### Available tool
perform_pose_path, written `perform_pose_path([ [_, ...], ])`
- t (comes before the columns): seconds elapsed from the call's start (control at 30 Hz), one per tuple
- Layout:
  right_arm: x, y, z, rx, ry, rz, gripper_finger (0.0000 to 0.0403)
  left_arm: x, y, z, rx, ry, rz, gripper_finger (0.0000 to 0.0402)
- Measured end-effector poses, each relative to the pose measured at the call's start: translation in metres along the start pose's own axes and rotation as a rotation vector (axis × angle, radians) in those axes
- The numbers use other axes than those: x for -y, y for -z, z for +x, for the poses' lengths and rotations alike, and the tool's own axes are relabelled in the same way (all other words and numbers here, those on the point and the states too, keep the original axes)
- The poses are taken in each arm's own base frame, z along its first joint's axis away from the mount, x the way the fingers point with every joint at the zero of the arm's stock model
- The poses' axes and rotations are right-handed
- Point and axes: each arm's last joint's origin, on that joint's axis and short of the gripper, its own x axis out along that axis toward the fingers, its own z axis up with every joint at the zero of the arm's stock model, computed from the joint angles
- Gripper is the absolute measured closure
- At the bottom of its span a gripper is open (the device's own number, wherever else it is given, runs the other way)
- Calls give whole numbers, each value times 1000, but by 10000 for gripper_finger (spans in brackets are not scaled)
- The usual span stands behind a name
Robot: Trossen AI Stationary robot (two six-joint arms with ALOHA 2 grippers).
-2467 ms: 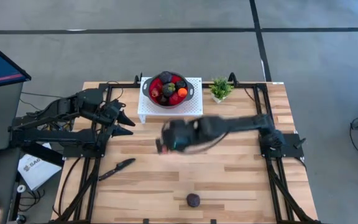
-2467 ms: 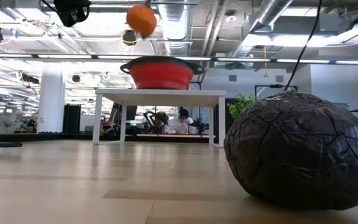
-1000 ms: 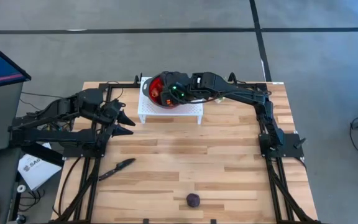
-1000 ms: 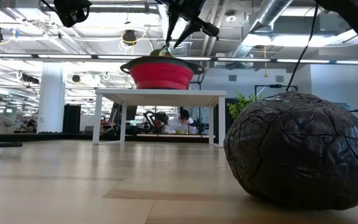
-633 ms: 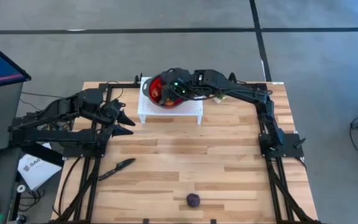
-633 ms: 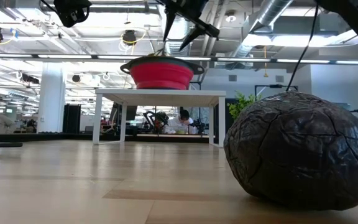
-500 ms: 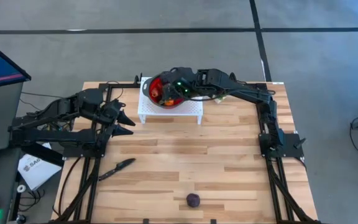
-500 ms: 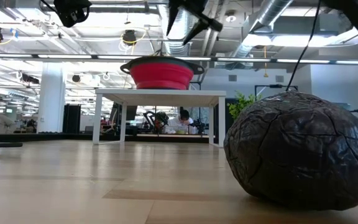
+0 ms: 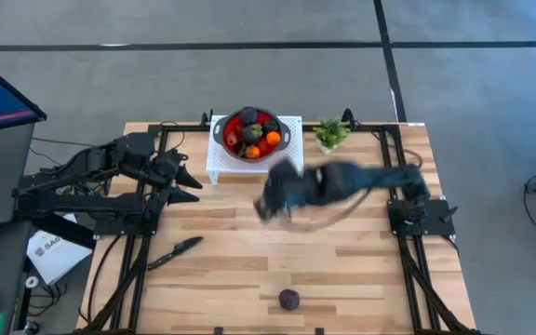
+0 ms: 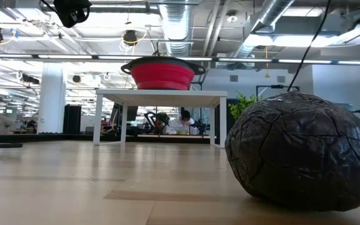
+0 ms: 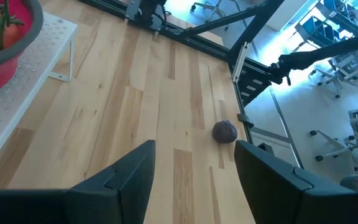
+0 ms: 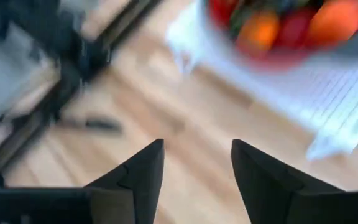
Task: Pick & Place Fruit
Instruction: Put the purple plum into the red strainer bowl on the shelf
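The red bowl (image 9: 252, 133) stands on a white stand (image 9: 291, 160) at the table's far edge and holds several orange, red, dark green and dark purple fruit pieces (image 9: 273, 138). One dark purple fruit (image 9: 289, 299) rests on the wood near the table's near edge; it looms large in the low view (image 10: 299, 150) and shows small in the left wrist view (image 11: 224, 131). My right gripper (image 9: 268, 203) is open and empty, blurred, over the table's middle on the near side of the bowl (image 12: 284, 25). My left gripper (image 9: 190, 182) waits open at the left.
A black knife (image 9: 175, 251) lies on the table's near left part and shows in the right wrist view (image 12: 95, 123). A small green potted plant (image 9: 330, 133) stands right of the stand. Bare wood spreads between the stand and the lone purple fruit.
My right gripper was over the bowl with its fingers pointing down into it. It spread its fingers, rose out of the low view, then swung away from the bowl toward the table's middle and near side, blurred in motion. The left arm kept still.
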Motion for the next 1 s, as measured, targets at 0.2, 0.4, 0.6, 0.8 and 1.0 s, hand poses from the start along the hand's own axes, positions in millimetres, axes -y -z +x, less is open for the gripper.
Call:
perform_pose_path([
  [0.2,-51,88,16,-167,5,-7,247,0,0,0,0,0,2,188],
  [0.4,-88,163,51,-525,-72,-34,270,0,0,0,1,-3,2,188],
  [0.6,-90,206,89,-851,113,140,244,0,0,1,-2,-4,6,188],
  [0.8,-89,221,113,-955,199,202,127,-1,0,3,-10,-5,5,188],
  [1.0,-85,231,128,-966,269,199,35,-1,0,3,-14,-6,3,188],
])
